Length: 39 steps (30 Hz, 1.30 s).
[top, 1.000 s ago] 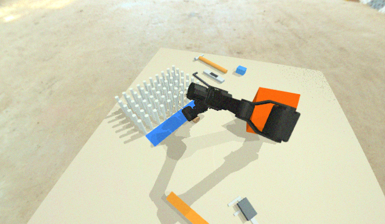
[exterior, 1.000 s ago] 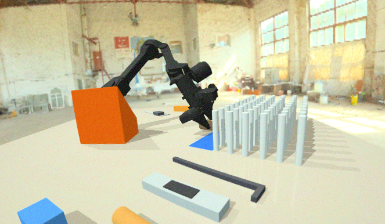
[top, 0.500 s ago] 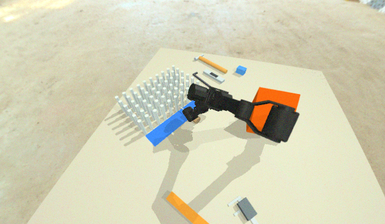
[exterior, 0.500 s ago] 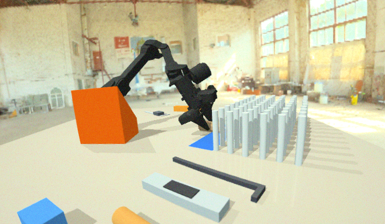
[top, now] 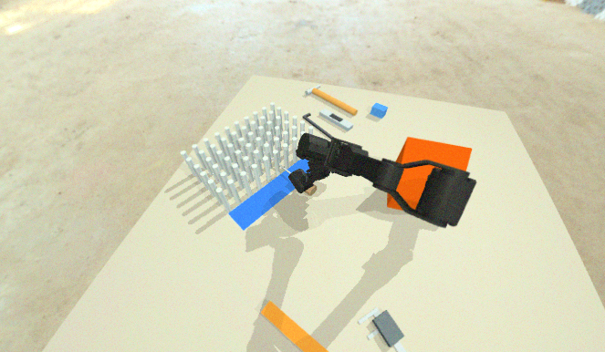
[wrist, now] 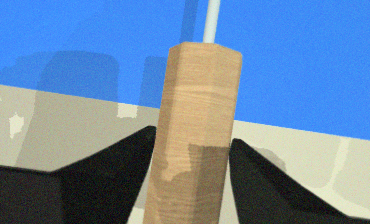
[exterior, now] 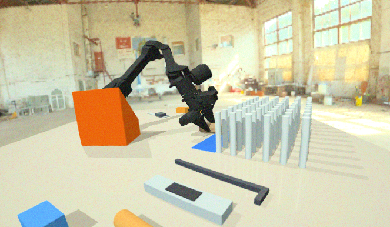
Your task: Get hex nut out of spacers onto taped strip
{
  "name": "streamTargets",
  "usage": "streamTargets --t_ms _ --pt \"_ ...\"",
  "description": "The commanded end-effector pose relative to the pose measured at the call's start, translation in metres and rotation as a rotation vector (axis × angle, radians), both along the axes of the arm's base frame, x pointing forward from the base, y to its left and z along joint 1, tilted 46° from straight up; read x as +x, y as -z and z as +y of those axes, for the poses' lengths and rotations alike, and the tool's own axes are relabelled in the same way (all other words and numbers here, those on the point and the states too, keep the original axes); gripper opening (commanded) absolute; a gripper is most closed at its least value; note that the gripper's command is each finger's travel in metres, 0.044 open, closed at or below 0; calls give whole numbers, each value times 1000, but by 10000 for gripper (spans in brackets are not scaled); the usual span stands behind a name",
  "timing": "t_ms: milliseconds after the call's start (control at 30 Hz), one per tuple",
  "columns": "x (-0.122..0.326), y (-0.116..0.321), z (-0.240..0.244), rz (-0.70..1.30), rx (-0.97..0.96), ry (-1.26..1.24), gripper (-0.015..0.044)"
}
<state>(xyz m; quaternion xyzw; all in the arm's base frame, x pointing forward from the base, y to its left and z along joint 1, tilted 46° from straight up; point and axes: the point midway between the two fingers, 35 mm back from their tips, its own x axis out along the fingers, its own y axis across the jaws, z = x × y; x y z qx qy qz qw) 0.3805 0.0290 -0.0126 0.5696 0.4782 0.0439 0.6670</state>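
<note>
My gripper [top: 307, 186] [exterior: 210, 129] [wrist: 193, 140] is shut on a wooden handle [top: 311, 190] [exterior: 214, 127] [wrist: 201, 95], low at the near edge of the blue taped strip [top: 258, 205] [exterior: 209, 144] [wrist: 301, 65]. The handle's thin metal shaft [wrist: 212, 20] points away over the strip toward the spacers; its far end is hidden. The metal spacers [top: 266, 169] [exterior: 266, 138] stand upright in rows behind the strip. I cannot make out the hex nut in any view. A dark L-shaped bar [top: 318, 126] [exterior: 222, 176] lies on the table beside the field.
A large orange block [top: 433, 152] [exterior: 102, 117] stands near the arm's base. A grey bar with a dark patch [top: 330, 118] [exterior: 157, 183], a hammer [top: 333, 101] and a blue block [top: 379, 110] [exterior: 43, 216] lie beyond the L-shaped bar. An orange bar [top: 292, 328] and a dark grey piece [top: 388, 328] lie opposite.
</note>
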Motion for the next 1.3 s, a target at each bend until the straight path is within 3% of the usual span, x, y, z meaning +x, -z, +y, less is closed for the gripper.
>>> streamTargets --t_ms 0,1267 --pt "-5 -3 2 2 5 2 0" --pt "-25 -10 12 4 6 1 0"
